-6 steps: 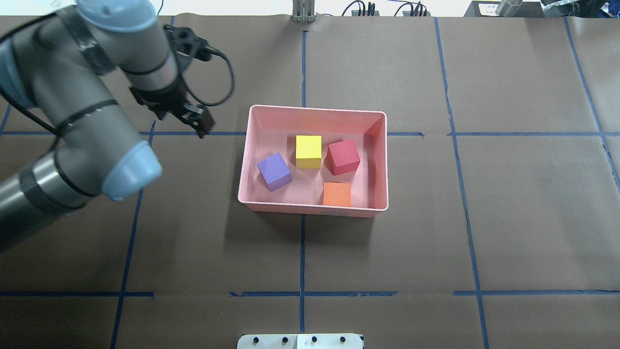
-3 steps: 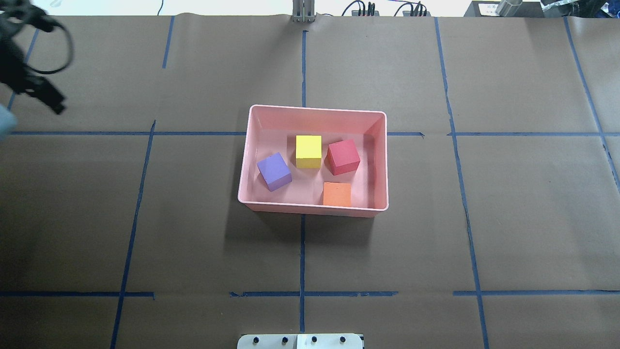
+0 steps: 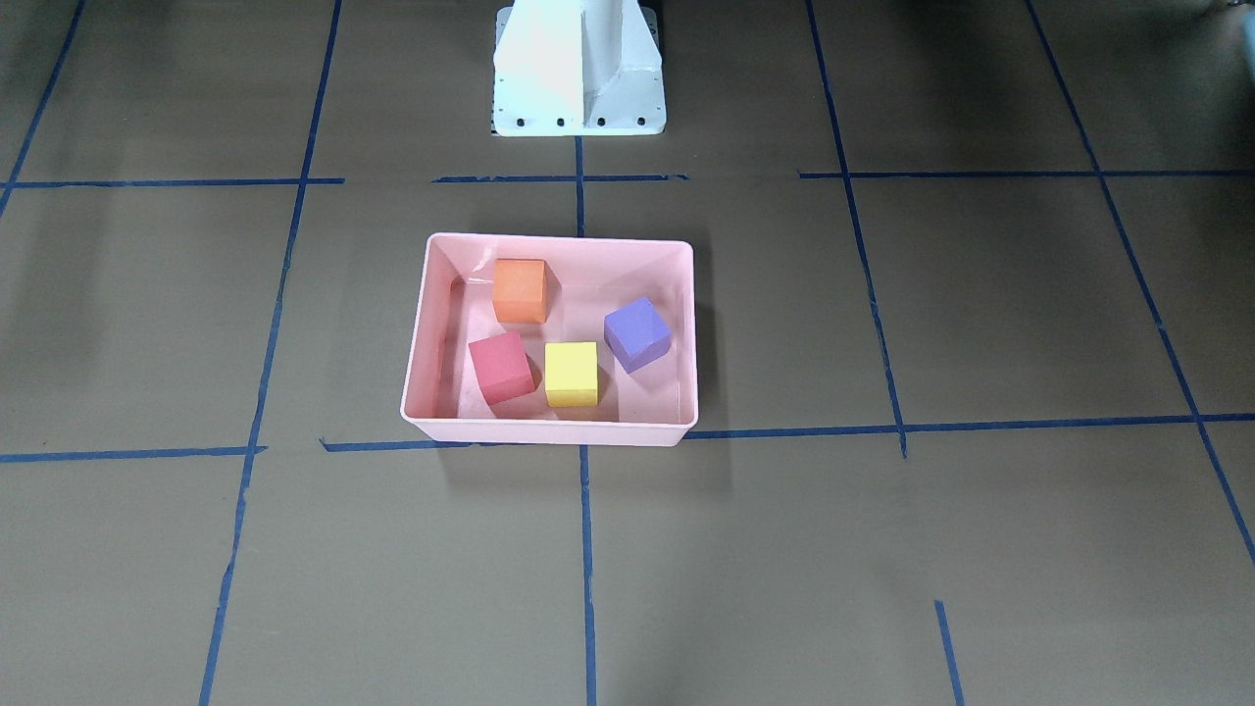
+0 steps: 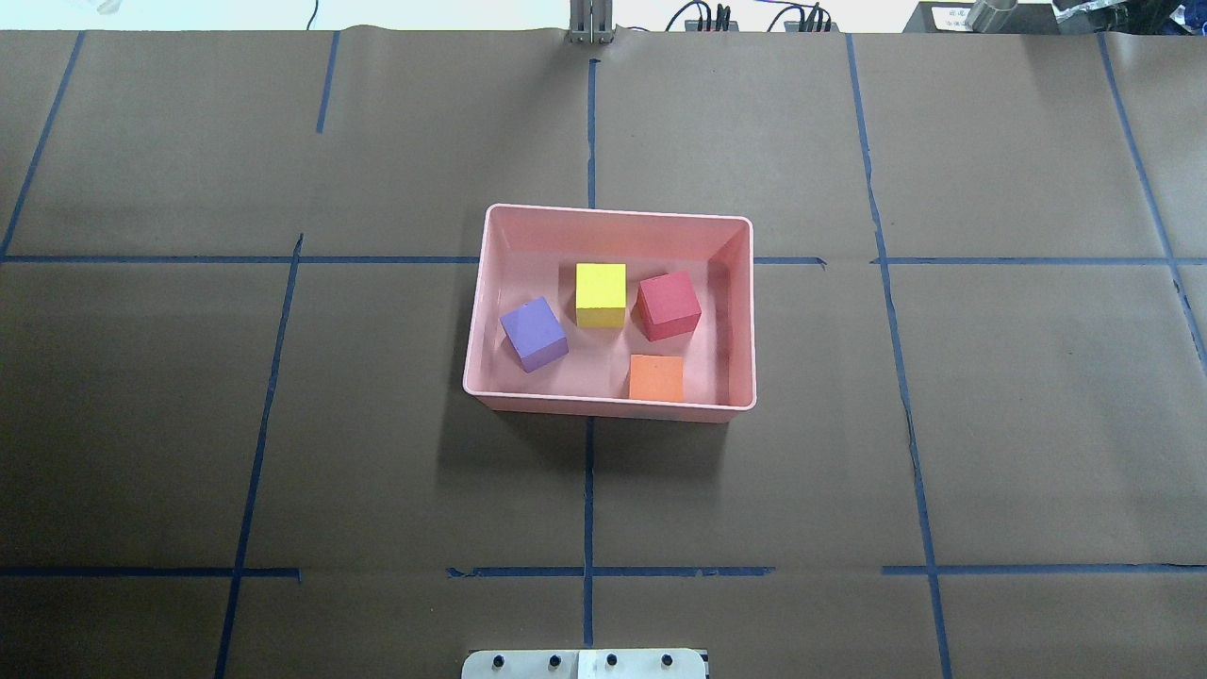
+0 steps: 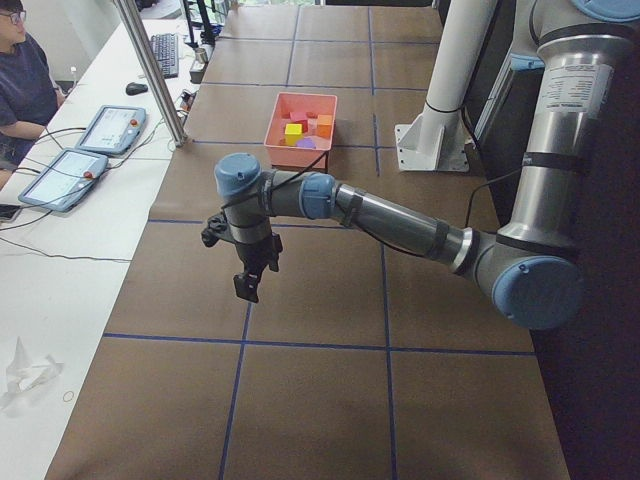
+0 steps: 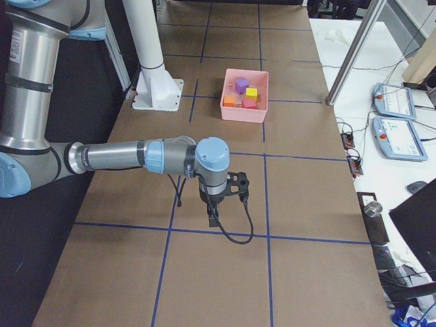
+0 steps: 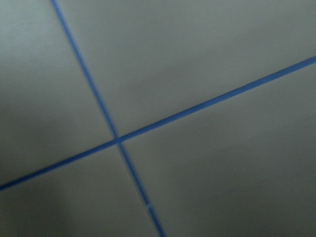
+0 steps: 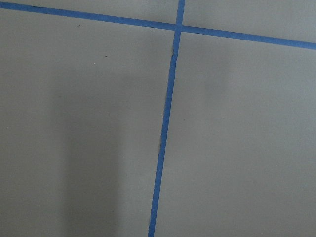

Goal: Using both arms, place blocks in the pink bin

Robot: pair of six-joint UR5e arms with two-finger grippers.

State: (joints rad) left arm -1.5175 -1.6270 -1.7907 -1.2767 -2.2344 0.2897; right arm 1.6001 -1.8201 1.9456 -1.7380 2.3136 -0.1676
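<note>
- Overhead: the left arm (image 5: 400,220) and left gripper (image 5: 247,288), which were left of the bin (image 4: 603,404) a second ago and at the view's edge half a second ago, are gone from this view. The bin and blocks have not moved. All four blocks lie in the bin: purple block (image 4: 534,332) by its left wall, yellow block (image 4: 601,293) mid-bin, red block (image 4: 669,304) just right of that, orange block (image 4: 655,377) at the near wall.
- Front-facing: the four blocks sit apart from one another in the bin, and the pedestal (image 3: 578,59) stands beyond it.
- Exterior left: the left arm reaches over the table (image 5: 320,400), well apart from the bin. The left gripper points down and carries nothing visible. Its fingers are spread.
- Exterior right: the right arm (image 6: 116,155) is likewise well apart from the bin. The right gripper (image 6: 213,219) points down, and I cannot tell whether its fingers are spread or pressed together.
- Left wrist: a blurred tape cross (image 7: 117,140).
- Right wrist: bare table and another tape crossing.
</note>
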